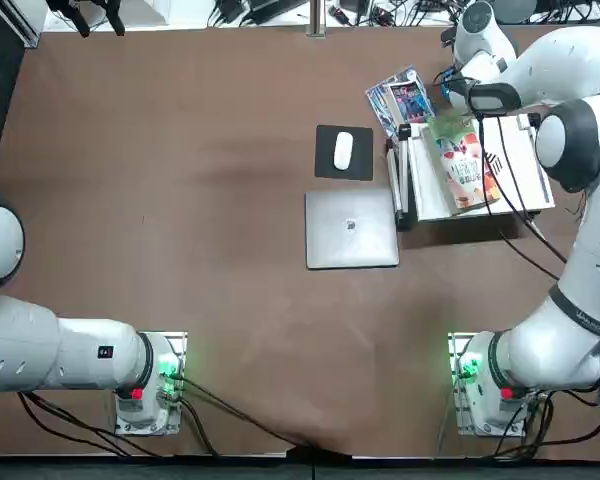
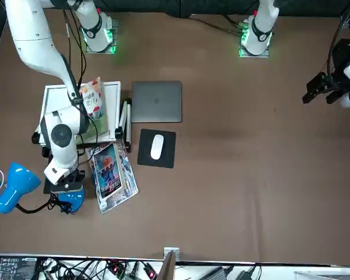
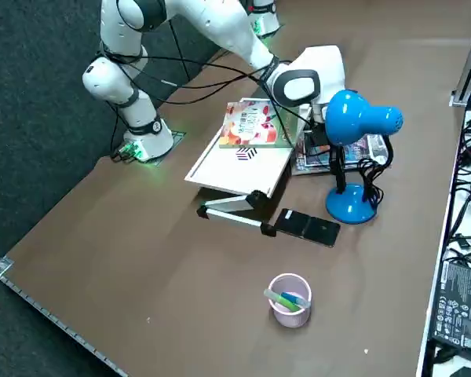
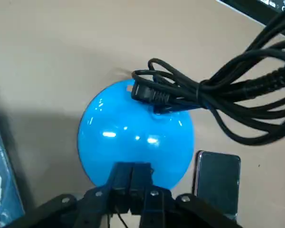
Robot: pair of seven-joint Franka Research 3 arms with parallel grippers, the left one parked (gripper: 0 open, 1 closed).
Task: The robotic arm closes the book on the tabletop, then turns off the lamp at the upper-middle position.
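In the top view, from the middle of the frame rightward, a silver laptop [image 1: 351, 229] lies below a white mouse [image 1: 343, 151] on its black mouse pad [image 1: 327, 168]. Then, at upper right, comes the red-and-white booklet [image 1: 465, 165], lying cover up on a white board [image 1: 520, 165]; it looks closed, though cables cross it. The white robotic arm [image 1: 590, 260] fills the right edge and hides most of the desk lamp.

The front view shows that lamp at lower left: blue shade [image 2: 17, 185] first, round blue base [image 2: 73, 199] to its right, under the right gripper [image 2: 69, 188].

The right side view gives the lamp whole, right of centre, with a black smartphone [image 3: 308, 227] to the left of its base and a pink-rimmed cup [image 3: 290, 300] of pens lower down on the brown tabletop [image 3: 180, 298].

Only the right wrist view shows the gripper's fingers clearly: together, over the blue base, beside a coiled black cable [image 4: 228, 90].
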